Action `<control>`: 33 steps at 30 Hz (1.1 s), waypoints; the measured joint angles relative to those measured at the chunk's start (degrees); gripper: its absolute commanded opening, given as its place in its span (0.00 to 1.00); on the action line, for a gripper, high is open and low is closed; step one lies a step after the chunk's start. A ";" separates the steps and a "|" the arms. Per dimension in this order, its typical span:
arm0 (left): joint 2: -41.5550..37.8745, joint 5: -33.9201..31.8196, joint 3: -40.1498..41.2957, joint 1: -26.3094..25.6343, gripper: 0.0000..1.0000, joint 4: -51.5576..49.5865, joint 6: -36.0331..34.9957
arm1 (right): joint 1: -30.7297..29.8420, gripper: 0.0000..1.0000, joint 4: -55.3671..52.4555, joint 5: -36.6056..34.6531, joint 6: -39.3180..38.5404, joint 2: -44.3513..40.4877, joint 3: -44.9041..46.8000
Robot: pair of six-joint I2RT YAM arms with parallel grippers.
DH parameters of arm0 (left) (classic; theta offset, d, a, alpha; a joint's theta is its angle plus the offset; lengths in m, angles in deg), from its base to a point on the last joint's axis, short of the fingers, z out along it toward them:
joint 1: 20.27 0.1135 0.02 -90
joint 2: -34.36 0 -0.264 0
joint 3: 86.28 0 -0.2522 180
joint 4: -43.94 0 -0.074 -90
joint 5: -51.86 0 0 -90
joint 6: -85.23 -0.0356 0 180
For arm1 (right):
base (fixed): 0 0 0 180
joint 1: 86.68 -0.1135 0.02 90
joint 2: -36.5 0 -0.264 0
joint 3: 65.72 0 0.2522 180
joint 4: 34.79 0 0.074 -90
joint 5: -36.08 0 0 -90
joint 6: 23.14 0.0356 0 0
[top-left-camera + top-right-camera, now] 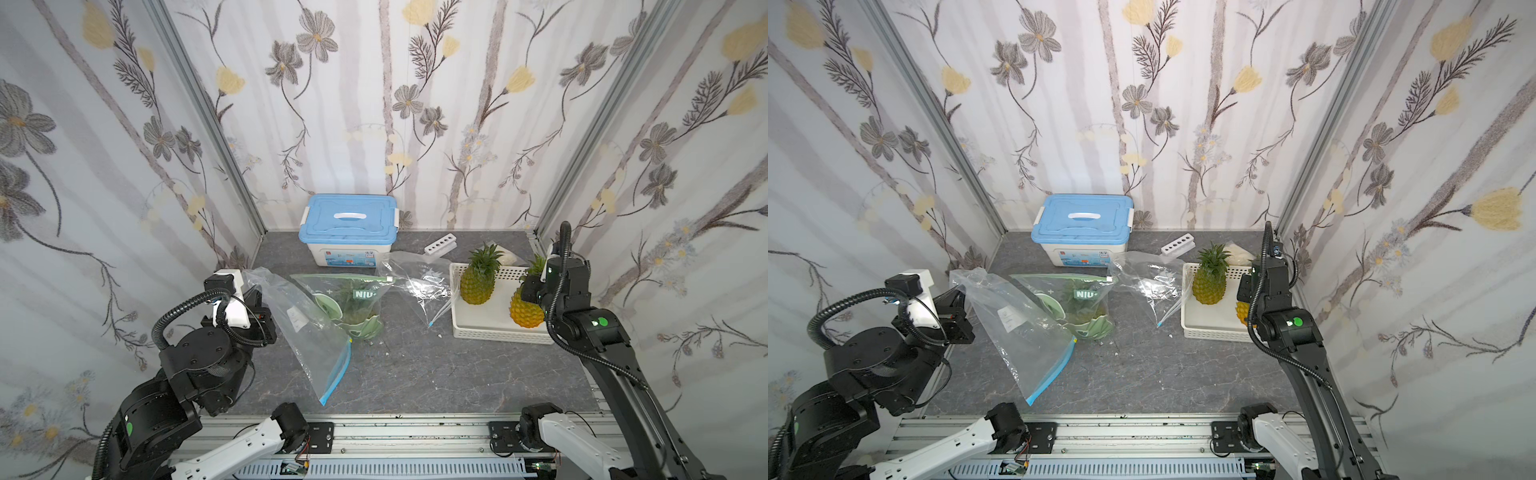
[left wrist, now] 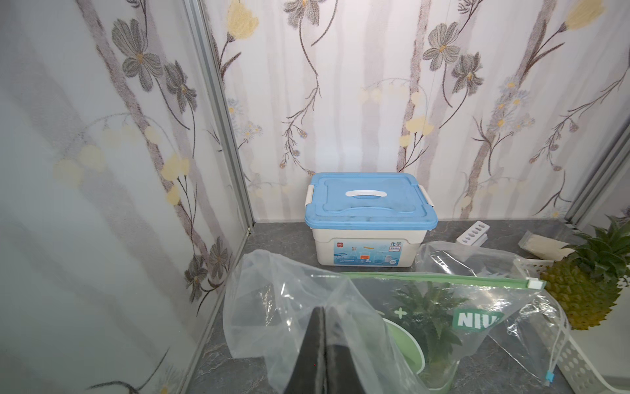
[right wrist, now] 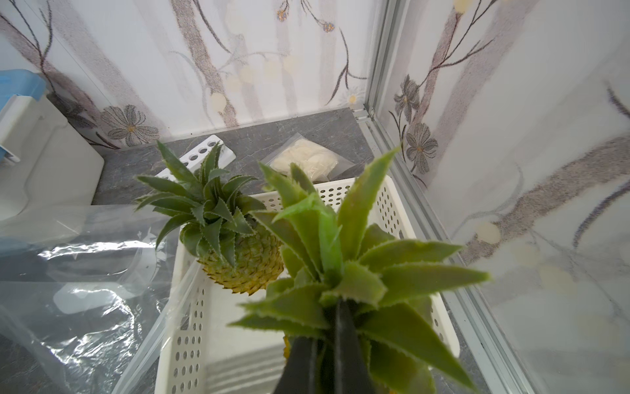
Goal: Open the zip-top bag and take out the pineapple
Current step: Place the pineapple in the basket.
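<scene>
My left gripper (image 2: 323,312) is shut on a fold of a clear zip-top bag with a blue zip (image 1: 299,328), which hangs limp from it down to the table. This bag (image 1: 1017,332) looks empty. My right gripper (image 3: 341,303) is shut on the green crown of a yellow pineapple (image 1: 525,311) that stands upright in the white perforated basket (image 1: 490,332). Whether its base rests on the basket floor I cannot tell. A second pineapple (image 1: 478,282) stands in the basket beside it. A green-zip bag (image 1: 353,299) in the middle holds another pineapple and is zipped shut.
A white box with a blue lid (image 1: 349,216) stands at the back wall. A white holed rack (image 1: 440,244) and a packet of pale stuff (image 3: 306,160) lie behind the basket. Another crumpled clear bag (image 1: 411,278) lies against the basket's left side.
</scene>
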 measured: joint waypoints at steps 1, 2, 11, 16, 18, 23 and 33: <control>-0.02 -0.74 0.17 0.00 0.00 0.20 -0.79 | 0.90 0.00 1.40 1.25 -0.17 1.49 0.13; -0.04 -1.62 0.48 0.00 0.00 0.59 -1.33 | 1.84 0.00 3.13 2.56 -0.33 3.39 0.20; 2.14 -5.27 9.01 0.98 0.00 4.55 -3.76 | 6.05 0.00 13.88 5.77 -1.03 15.37 -0.02; 5.27 -2.56 14.62 10.88 0.00 6.51 -3.04 | 7.89 0.00 18.12 6.62 -1.51 18.97 -0.11; 6.99 0.20 16.61 17.64 0.00 7.32 -2.49 | 8.44 0.00 19.82 7.08 -1.86 20.44 -0.13; 11.43 7.02 16.52 30.08 0.00 8.90 -2.01 | 8.79 0.00 23.06 8.76 -2.34 23.91 -0.55; 21.14 14.78 8.55 50.07 0.00 10.08 -2.91 | 8.87 0.06 27.89 10.54 -2.27 27.23 1.64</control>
